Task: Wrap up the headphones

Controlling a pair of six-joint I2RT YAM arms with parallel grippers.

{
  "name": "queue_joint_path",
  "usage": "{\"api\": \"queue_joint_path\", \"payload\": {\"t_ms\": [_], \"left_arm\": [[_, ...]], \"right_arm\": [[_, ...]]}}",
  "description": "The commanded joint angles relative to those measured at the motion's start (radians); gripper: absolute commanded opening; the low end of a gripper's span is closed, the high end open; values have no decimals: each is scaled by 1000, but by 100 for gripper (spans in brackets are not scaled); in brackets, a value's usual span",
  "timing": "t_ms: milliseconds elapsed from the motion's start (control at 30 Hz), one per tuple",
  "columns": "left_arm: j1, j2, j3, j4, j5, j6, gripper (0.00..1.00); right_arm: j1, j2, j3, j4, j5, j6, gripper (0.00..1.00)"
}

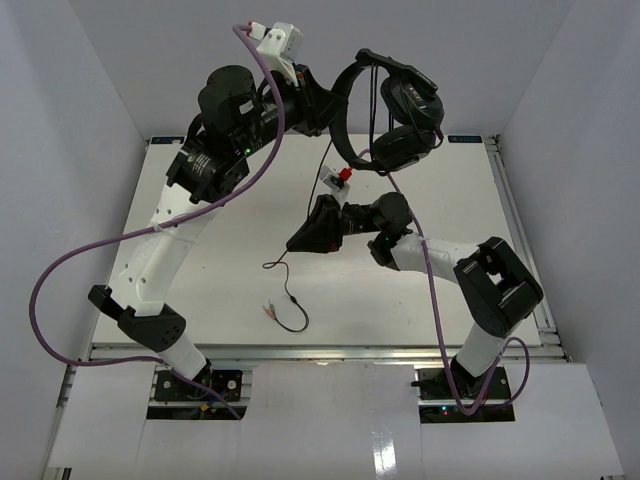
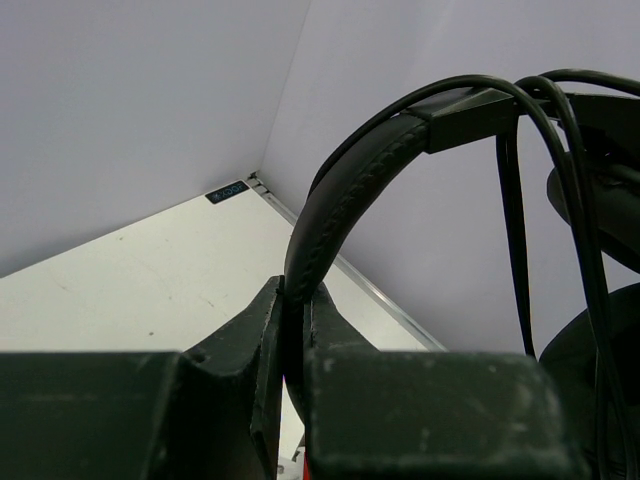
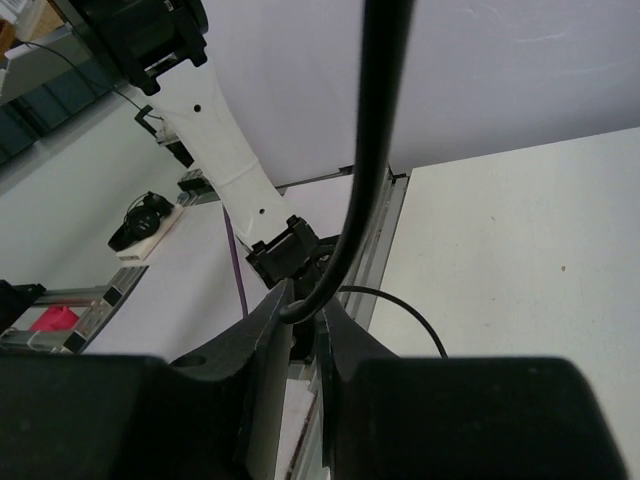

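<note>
Nearest, the loose tail of the cable (image 1: 288, 297) lies on the table (image 1: 230, 300), its plugs pointing left. Beyond it, the right gripper (image 1: 335, 190) is pinched onto the cable, which rises far and right to the headphones (image 1: 405, 100). They hang high at the far edge, with the headband clamped in the left gripper (image 1: 322, 100). The right arm is nearer the slack.
</note>
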Motion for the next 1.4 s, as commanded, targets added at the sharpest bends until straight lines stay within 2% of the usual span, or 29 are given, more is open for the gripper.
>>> {"api": "queue_joint_path", "payload": {"t_ms": [0,233,533,767,900,1000,1133,1233,1367], "left_arm": [[-4,-28,42,55,-43,-25,0],[-4,-31,38,56,-55,-26,0],[-3,-27,36,59,-53,-37,0],[-4,-25,29,74,-61,-42,0],[-4,-25,22,82,-69,-47,0],[-4,-31,17,85,-87,-41,0],[-4,-44,11,85,-136,-10,0],[-3,-62,4,81,-207,32,0],[2,-88,5,70,-286,93,0]], "right_arm": [[36,1,10,144,-2,43,23],[69,33,37,215,24,119,25],[76,66,24,298,108,200,39],[92,89,6,419,168,241,40],[106,110,8,445,218,256,36],[111,104,0,446,227,253,21],[87,34,-89,434,201,194,11],[48,-42,-167,321,149,35,8],[-37,-227,-297,131,94,-148,8]]}}
